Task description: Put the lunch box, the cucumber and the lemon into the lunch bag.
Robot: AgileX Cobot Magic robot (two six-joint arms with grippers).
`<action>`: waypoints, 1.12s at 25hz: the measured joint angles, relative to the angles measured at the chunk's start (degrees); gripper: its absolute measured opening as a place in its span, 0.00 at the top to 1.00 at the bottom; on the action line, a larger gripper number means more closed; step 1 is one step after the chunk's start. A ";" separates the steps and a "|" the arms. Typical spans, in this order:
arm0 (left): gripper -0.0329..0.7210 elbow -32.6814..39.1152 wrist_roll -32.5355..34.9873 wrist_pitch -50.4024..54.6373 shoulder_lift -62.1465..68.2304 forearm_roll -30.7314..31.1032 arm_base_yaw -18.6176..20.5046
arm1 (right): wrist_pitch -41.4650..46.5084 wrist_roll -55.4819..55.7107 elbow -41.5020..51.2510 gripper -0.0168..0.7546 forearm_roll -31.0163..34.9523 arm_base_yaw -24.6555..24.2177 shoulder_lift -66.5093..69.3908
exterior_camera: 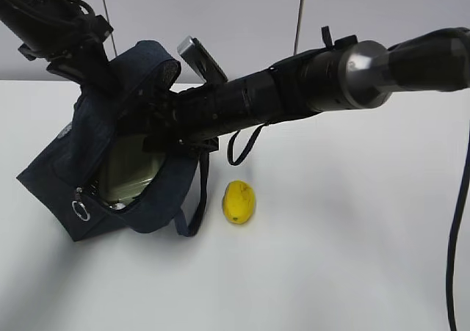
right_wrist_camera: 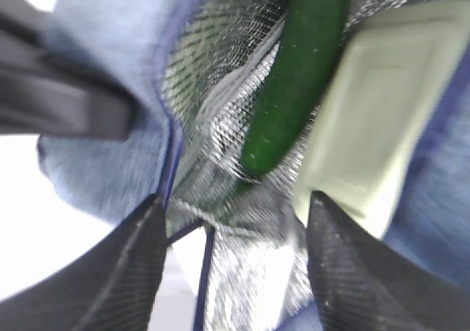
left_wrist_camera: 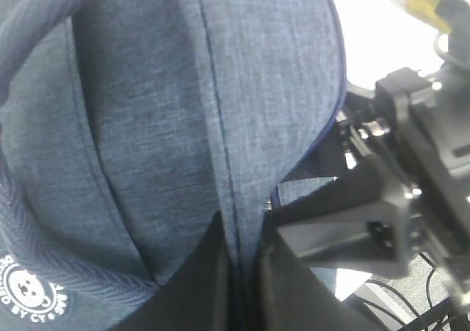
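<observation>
Currently at the cucumber step, by my read: far left of the exterior frame, the left gripper (exterior_camera: 88, 70) is up at the upper left, pinching the top of the lunch bag (exterior_camera: 55, 162) and holding it tipped so the mouth faces right; in the left wrist view its fingers (left_wrist_camera: 198, 287) sit at bottom centre, narrow, clamped on a fold of navy fabric, with the white emblem (left_wrist_camera: 29, 291) in the lower left corner. Zipper ring pull (exterior_camera: 81, 211) hangs at the bag's lower left edge. Lunch box (exterior_camera: 132, 173) is already inside, sage lid visible through the opening left of centre. Right gripper (exterior_camera: 158, 122) reaches in from the upper right, arm crossing the middle of the frame, tip buried in the mouth. Right wrist view: foil lining (right_wrist_camera: 220, 118) centre-left, cucumber (right_wrist_camera: 297, 67) top centre lying in the bag just beside the lunch box lid (right_wrist_camera: 374, 103) at right; right fingers (right_wrist_camera: 128, 272) at the bottom are spread wide with nothing between them, so it looks released. Lemon (exterior_camera: 239, 202) sits on the white table (exterior_camera: 352, 235) just right of the bag's handle strap (exterior_camera: 198, 199), lower centre, apart from both grippers. Next move as I judge it: back the right arm out of the mouth without snagging the strap, drop to the lemon, close on its short axis since it's round and could roll, while left holds the bag open
</observation>
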 joint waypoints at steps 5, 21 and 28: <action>0.95 0.00 0.00 0.00 0.00 0.00 0.00 | 3.56 1.71 0.00 0.39 -5.39 -2.16 -2.51; 0.95 0.00 0.13 0.00 0.00 0.00 0.00 | 8.98 22.59 -0.14 0.39 -47.08 -5.63 -18.08; 0.95 0.00 0.22 0.00 0.00 1.54 0.00 | 9.89 33.29 -0.14 0.39 -65.52 -1.49 -18.76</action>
